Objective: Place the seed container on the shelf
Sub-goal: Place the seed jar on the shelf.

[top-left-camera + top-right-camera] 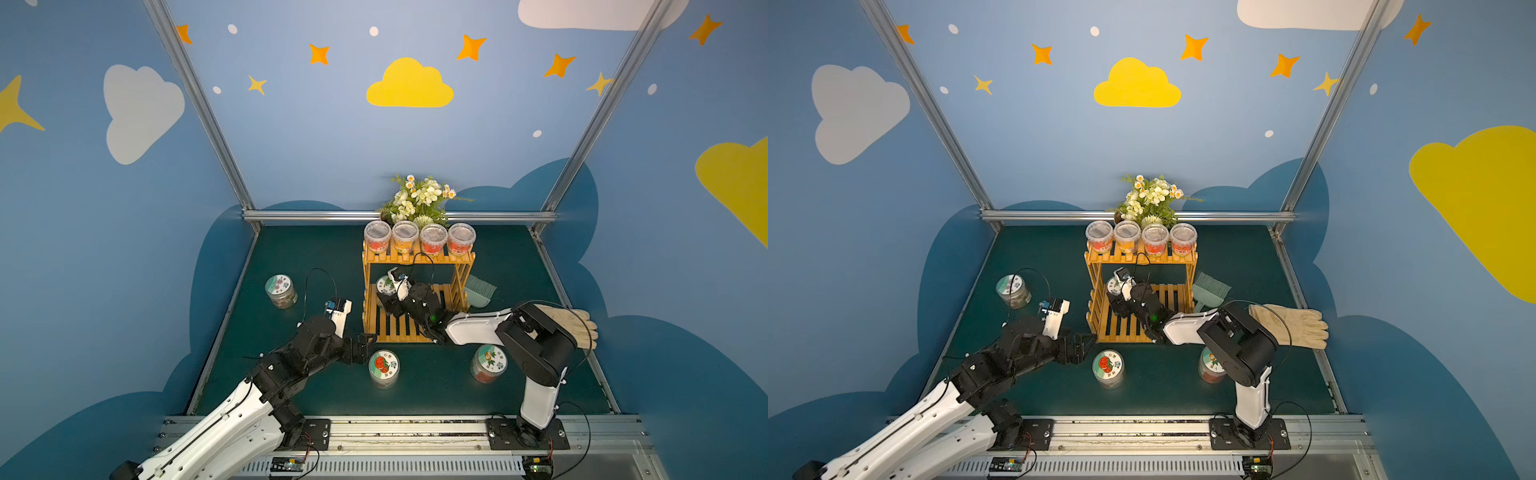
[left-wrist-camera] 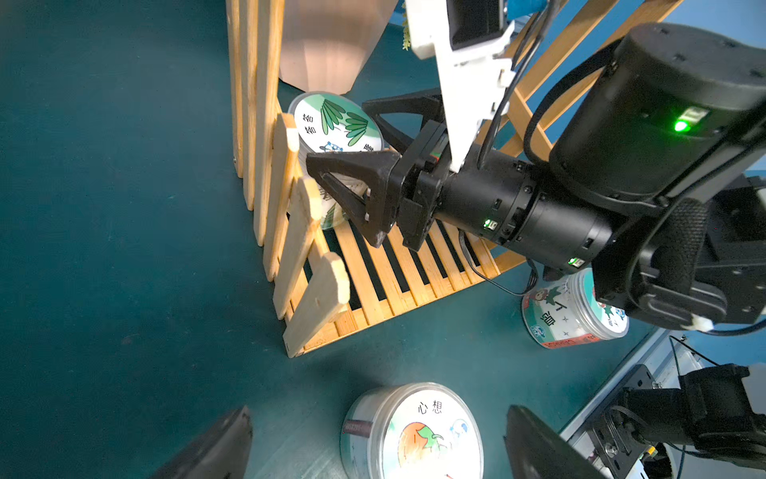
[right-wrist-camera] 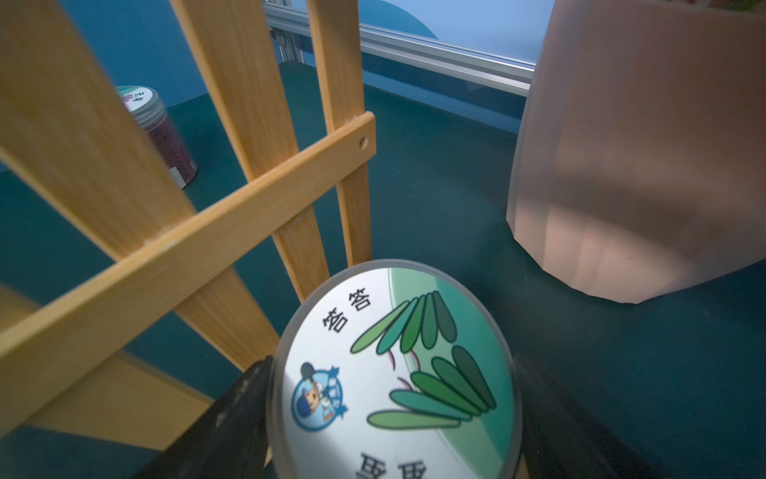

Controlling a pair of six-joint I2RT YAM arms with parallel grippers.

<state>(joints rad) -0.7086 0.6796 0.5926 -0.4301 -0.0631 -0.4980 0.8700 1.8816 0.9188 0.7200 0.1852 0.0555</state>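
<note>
The clear seed container with the green-leaf lid is found on the lower tier of the orange-yellow slatted shelf, against its ladder side. It apparently rests on the slats, yet is pinched between the fingers of the right gripper. Release and withdrawal are judged left. The left gripper is held spread, empty. The top tier is filled by four clear tubs; its front slat could be caught on withdrawal.

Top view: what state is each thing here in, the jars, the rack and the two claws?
shelf: upright.
four tubs: lidded, upright on its top tier.
leaf-lid jar: lidded, in the lower tier, gripped.
right gripper: shut on the leaf-lid jar.
left gripper: open, empty.
fruit-lid jar: upright on the table, lidded.
glove: lying flat.
</note>
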